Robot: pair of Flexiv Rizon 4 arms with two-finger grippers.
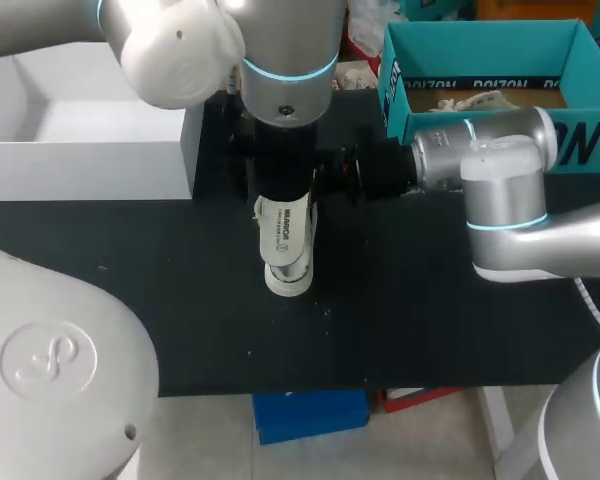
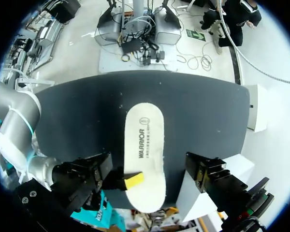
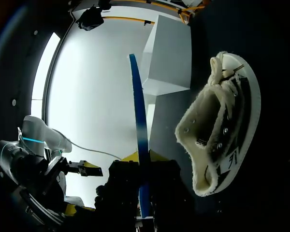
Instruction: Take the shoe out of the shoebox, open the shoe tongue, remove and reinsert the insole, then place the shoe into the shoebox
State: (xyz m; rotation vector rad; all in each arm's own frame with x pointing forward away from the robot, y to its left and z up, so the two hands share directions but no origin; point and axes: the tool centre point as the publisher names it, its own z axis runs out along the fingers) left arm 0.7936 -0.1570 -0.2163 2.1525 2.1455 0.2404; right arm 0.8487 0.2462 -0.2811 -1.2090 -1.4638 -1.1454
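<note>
My right gripper holds a white insole above the black table, print side up. My left gripper hangs open right above it, one finger on either side of the insole. The black shoe, with its pale fleecy lining, stands upright just below my right gripper. In the head view my left arm and the insole hide most of the shoe. The thin blue strip that runs out along the middle of the shut right gripper is the insole, seen edge-on.
The teal shoebox stands open at the back right, behind my right arm. A white box stands at the back left. The front half of the black table is bare.
</note>
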